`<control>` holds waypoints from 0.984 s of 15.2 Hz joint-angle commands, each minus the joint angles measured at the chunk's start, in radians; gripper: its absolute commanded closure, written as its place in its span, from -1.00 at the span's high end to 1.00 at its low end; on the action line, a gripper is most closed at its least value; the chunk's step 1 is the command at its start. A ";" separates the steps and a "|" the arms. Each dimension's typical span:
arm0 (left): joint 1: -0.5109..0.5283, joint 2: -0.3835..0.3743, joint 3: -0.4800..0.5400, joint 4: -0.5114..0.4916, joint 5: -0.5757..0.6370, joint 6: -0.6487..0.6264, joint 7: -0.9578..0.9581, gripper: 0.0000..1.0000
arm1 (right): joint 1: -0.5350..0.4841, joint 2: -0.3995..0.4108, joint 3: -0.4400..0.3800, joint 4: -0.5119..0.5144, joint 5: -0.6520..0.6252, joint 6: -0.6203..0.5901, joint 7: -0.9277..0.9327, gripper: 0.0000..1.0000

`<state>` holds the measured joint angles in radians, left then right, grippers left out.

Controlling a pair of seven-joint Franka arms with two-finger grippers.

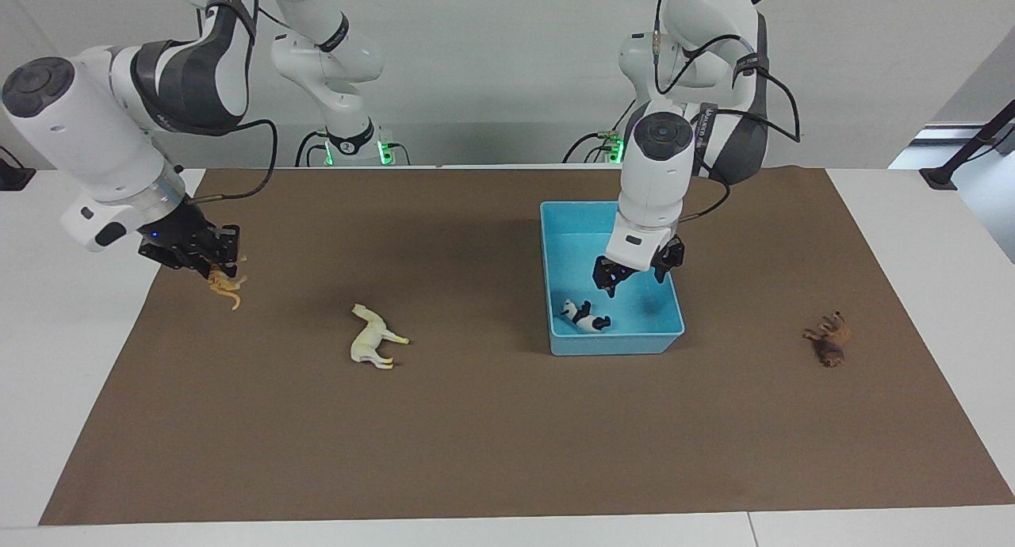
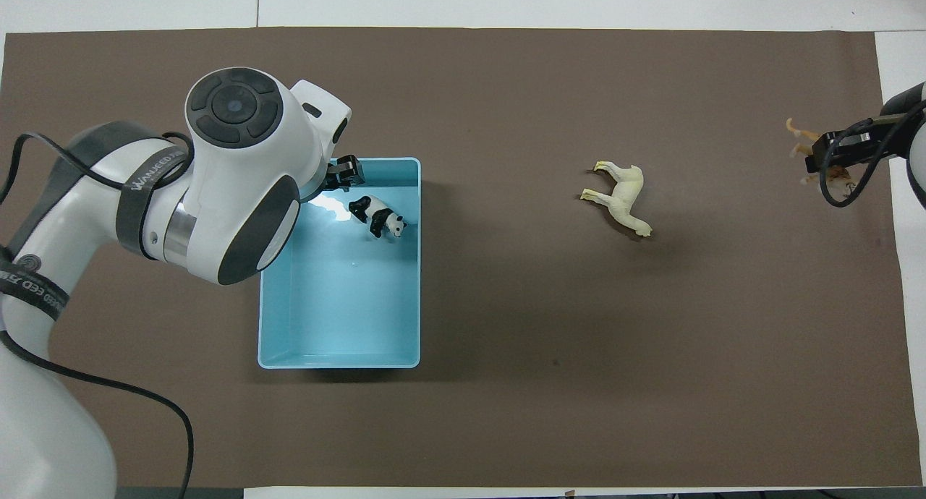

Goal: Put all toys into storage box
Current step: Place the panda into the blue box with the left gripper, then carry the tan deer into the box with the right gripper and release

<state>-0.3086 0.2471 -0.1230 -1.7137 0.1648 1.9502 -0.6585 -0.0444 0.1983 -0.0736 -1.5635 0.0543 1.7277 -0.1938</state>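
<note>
Left tool (image 1: 634,279), released, hangs over the storage box (image 1: 670,293), panda (image 1: 583,315) beneath it; right tool (image 1: 212,265) grasps the tiger (image 1: 226,287).

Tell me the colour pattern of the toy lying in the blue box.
Black and white, a panda; clearest in the overhead view.

A: What is hidden in the overhead view?
B: The storage box (image 2: 340,354) corner nearest the left arm's end is covered by that arm, and most of the left tool (image 2: 346,172) with it. The right arm is cut off at the edge.
A: And the tiger (image 1: 224,283)?
B: Partly masked by the right tool (image 1: 212,271); its stripes cannot be made out.
</note>
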 commanded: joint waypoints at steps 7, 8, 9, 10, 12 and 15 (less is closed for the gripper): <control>0.342 -0.014 -0.001 -0.058 -0.011 0.194 0.486 1.00 | 0.361 -0.011 0.009 0.007 0.001 0.012 0.644 -1.00; 0.380 -0.012 -0.001 -0.070 -0.013 0.226 0.567 1.00 | 0.438 -0.005 0.009 0.025 -0.001 0.018 0.748 -1.00; 0.413 0.004 -0.001 -0.075 -0.013 0.257 0.641 0.99 | 0.519 0.012 0.009 0.067 -0.002 0.022 0.874 -1.00; 0.439 0.023 -0.001 -0.072 -0.013 0.278 0.692 0.98 | 0.596 0.048 0.009 0.115 -0.007 0.021 0.975 -1.00; 0.479 0.070 -0.001 -0.055 -0.013 0.317 0.724 0.98 | 0.719 0.128 0.009 0.219 -0.010 0.022 1.098 -1.00; 0.534 0.128 0.000 -0.021 -0.011 0.361 0.766 0.97 | 0.842 0.206 0.000 0.253 -0.031 0.071 1.192 -1.00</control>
<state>0.1881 0.3295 -0.1133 -1.7708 0.1639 2.2775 0.0652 0.7596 0.3154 -0.0596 -1.3860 0.0406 1.7704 0.9602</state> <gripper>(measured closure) 0.009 0.678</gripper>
